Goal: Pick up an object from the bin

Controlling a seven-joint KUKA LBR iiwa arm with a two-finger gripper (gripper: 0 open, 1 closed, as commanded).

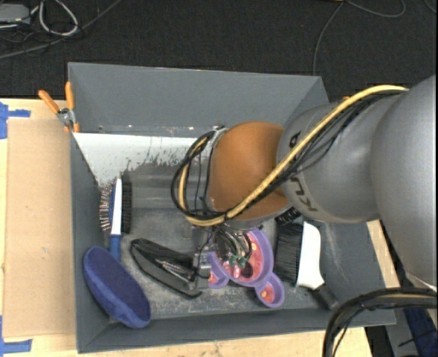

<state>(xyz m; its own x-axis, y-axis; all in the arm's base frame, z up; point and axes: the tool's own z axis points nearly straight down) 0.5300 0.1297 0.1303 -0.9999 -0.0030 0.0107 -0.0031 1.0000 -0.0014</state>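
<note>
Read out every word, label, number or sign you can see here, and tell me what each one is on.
"KU": dark letters on the grey arm, partly crossed by its cables; the remaining letters cannot be read.
No readable text on the things in the bin: blue-handled brush, blue oval pad, black tool, purple piece, black-and-white brush.

The matt grey metal bin (189,99) holds a glossy purple plastic piece (271,292).

Large black letters (302,197) on the grey arm (375,162), at the right of the scene, read "KU"; yellow-and-black cables (308,135) cover the rest.
</note>
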